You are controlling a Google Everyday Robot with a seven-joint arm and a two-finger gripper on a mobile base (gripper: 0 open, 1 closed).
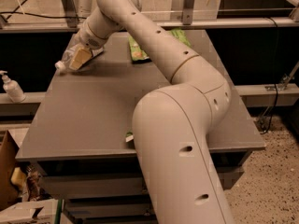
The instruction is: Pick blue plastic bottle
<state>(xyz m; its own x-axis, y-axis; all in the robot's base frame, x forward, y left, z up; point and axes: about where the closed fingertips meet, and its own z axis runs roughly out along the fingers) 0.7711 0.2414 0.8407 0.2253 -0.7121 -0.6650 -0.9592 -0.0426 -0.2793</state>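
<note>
The blue plastic bottle (64, 62) lies on its side at the far left edge of the grey table (93, 115), its white cap pointing left toward the edge. My gripper (80, 58) is down on the bottle's body and covers most of it. Only the cap end and a bit of clear plastic show. My arm reaches across the table from the lower right.
A green chip bag (137, 51) lies at the back middle, with another green bag (181, 34) behind my arm. A small white pump bottle (11, 87) stands on a ledge left of the table. Part of something green shows beside my arm near the front edge.
</note>
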